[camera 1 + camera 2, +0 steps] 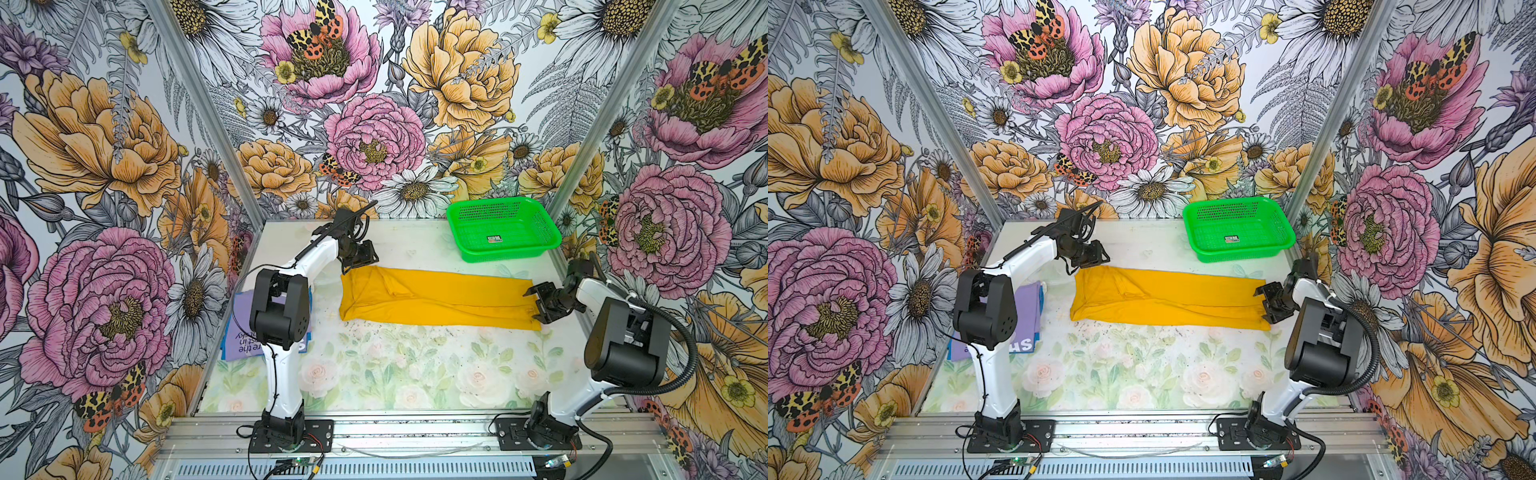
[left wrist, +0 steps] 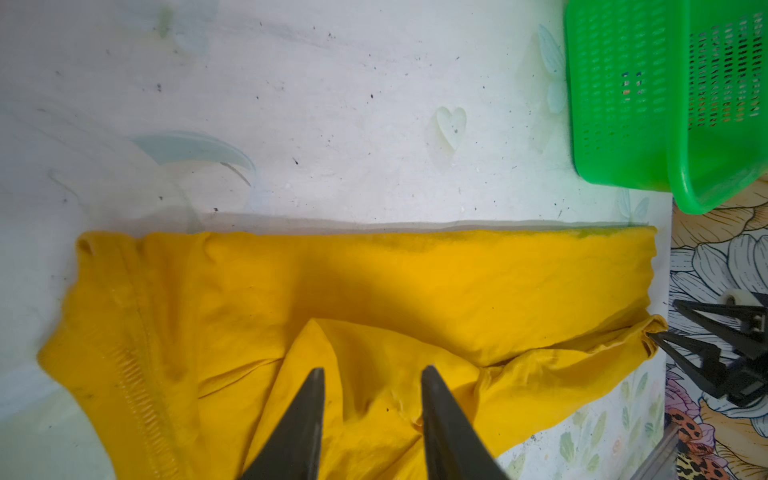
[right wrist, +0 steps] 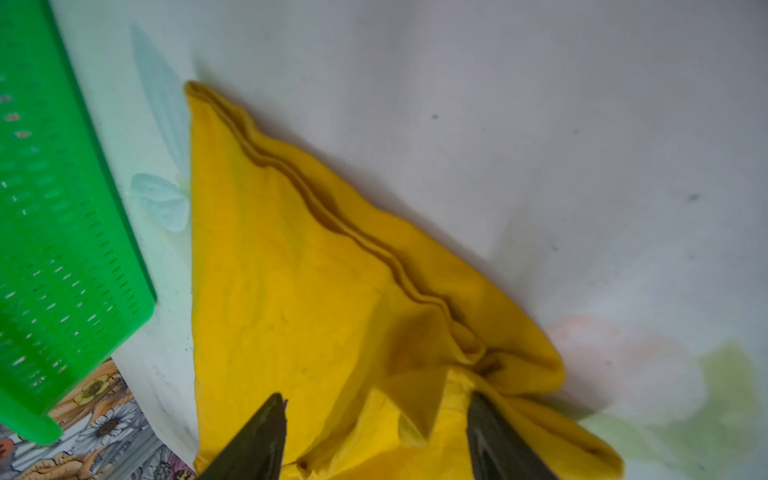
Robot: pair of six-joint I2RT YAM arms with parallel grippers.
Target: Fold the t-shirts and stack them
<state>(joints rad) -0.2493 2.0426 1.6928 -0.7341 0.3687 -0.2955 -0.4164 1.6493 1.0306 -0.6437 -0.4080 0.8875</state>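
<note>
Where the left gripper (image 2: 374, 370) hangs over the collar end of the mustard-yellow cotton t-shirt (image 2: 374, 282), its two dark, tapering wedge fingers stand parted and clasp nothing; under them the cloth rises in a soft pointed fold, and a ribbed, stitched seam runs beside it; the right gripper (image 3: 376, 397) is likewise spread wide and holds nothing, its matte black fingers straddling the bunched hem corner at the opposite end, one tip just at the cloth; beyond those fingers the hem shows as a wavy doubled edge, layered and slightly rumpled.

In both top views the yellow t-shirt (image 1: 440, 297) lies as a long narrow band, folded lengthwise, stretched between the left gripper (image 1: 359, 259) and the right gripper (image 1: 540, 301); its surface is mostly smooth, with a diagonal crease near the left gripper.

Beyond the right gripper, towards the back wall, a bright green rectangular plastic mesh basket (image 1: 507, 251) sits just apart from the shirt, its walls perforated with small slots.

In front and to the left of the left gripper, beside the left arm's elbow, a folded lavender t-shirt with printed lettering (image 1: 1027, 316) lies flat, partly hidden by the arm.

Everything rests on a glossy, pale floral-printed tabletop (image 1: 415, 374), speckled with dark flecks.
</note>
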